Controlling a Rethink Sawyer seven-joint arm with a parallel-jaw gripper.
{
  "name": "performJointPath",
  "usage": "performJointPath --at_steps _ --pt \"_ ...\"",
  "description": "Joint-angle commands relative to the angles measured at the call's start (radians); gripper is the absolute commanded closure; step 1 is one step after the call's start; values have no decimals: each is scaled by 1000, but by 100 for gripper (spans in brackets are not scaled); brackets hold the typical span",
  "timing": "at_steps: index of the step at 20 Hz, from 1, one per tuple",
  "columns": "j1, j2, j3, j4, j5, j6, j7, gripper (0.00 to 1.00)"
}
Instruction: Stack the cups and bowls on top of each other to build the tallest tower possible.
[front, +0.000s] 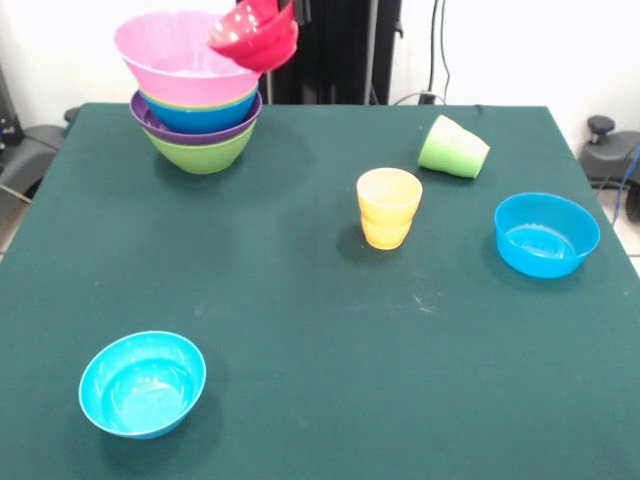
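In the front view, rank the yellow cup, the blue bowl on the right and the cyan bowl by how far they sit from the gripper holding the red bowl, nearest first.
From the gripper, at the top holding the red bowl:
1. Yellow cup, mid-table.
2. Blue bowl, right edge.
3. Cyan bowl, front left corner.

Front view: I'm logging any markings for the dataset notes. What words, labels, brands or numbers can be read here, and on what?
None. No text shows on the stacked bowls, the tilted red bowl, the yellow-orange cup, the tipped light green cup, the blue bowl, the cyan bowl or the green table cover.
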Motion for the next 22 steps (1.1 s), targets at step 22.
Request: performJointPath --at_steps 22 --pt "-84 89 -9 180 -44 -244 -26 100"
